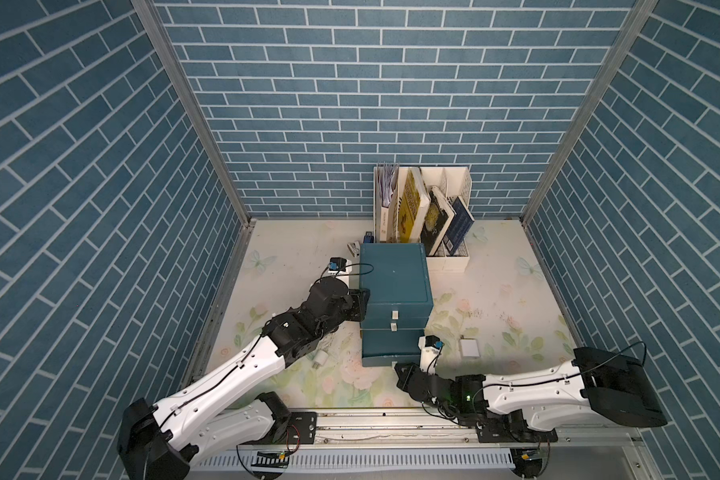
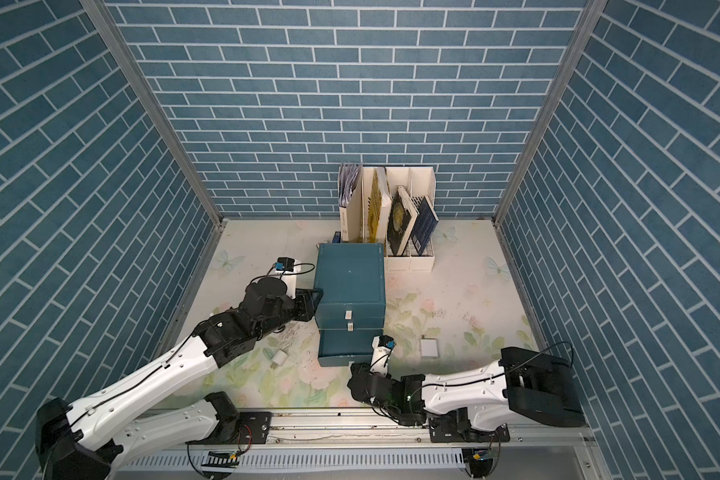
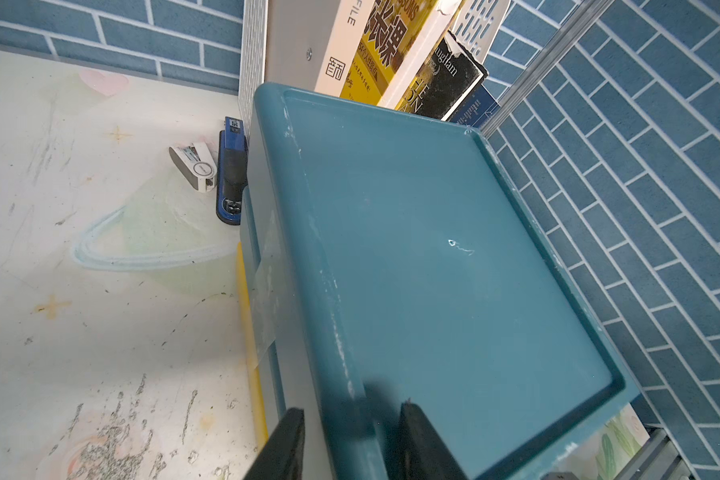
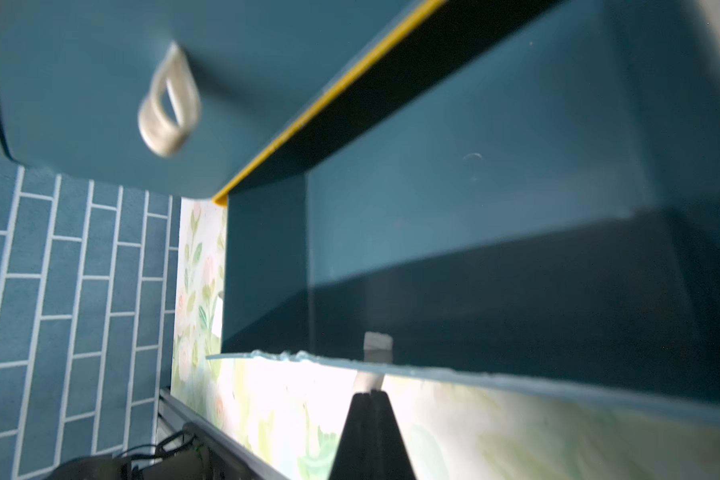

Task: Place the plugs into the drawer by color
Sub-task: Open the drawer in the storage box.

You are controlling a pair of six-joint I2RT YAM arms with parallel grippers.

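The teal box (image 1: 393, 274) stands on the flowered table (image 1: 292, 257), and everything here is placed from it. Its bottom drawer (image 1: 391, 347) stands partway out of the box's front, while the two drawers above it sit flush. The right gripper (image 4: 371, 399) is at the front of that drawer, fingers pressed together on its thin white tab handle (image 4: 368, 379). Both top views show this gripper low at the drawer's front edge (image 2: 354, 368).

The left gripper (image 3: 352, 446) is clamped on the box's upper left edge near the front corner. One finger (image 3: 283, 444) lies outside the wall and the other on the recessed top.

A white plug (image 1: 321, 357) lies on the table to the left of the box's front, apart from it and just beside the left forearm. A flat white block (image 1: 469, 348) lies to the right of the open drawer; whether it is a plug cannot be told.

At the box's rear left corner lie a blue stapler (image 3: 231, 174), touching the box, and a white stapler (image 3: 194, 166) beside it. Behind the box stands a white book rack (image 1: 454, 257)
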